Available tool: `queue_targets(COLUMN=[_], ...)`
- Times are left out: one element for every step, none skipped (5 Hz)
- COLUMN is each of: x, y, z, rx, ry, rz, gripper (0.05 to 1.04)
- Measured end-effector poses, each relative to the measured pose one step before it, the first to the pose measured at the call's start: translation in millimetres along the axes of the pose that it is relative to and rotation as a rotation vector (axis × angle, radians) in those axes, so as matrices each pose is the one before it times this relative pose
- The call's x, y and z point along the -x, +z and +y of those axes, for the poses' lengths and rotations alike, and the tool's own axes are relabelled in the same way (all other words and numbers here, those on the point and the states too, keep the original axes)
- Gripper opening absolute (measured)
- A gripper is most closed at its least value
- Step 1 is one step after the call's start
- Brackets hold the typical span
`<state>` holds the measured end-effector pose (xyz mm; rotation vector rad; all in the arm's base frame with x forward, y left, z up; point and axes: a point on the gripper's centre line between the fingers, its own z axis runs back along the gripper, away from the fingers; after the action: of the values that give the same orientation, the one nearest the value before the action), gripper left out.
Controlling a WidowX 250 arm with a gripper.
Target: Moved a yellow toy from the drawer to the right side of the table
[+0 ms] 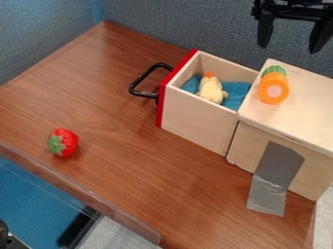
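The black gripper (290,35) hangs at the top right, above the back of the wooden box, with its two fingers spread apart and nothing between them. Down and to its left, the yellow toy (211,88), with an orange top, lies in the pulled-out drawer (198,114) on a blue cloth. The drawer has a red front and a black handle. Brown wood forms the table (123,194).
An orange toy with a green top (274,88) stands on the box lid (305,104). A red strawberry (63,142) lies at the table's left. Grey tape (276,170) runs down the box side. Grey-blue walls rise behind.
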<state>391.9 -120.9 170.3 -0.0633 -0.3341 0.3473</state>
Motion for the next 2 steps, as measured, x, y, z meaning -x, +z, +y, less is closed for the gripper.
queue_targets(x=[5.6, -2.15], y=[-15.43, -9.73], z=[2.33, 16.21], rx=[-0.0266, -0.0237], ry=[-0.0032, 0.0306], rz=[0.0334, 0.0131], gripper=[1.0, 1.001])
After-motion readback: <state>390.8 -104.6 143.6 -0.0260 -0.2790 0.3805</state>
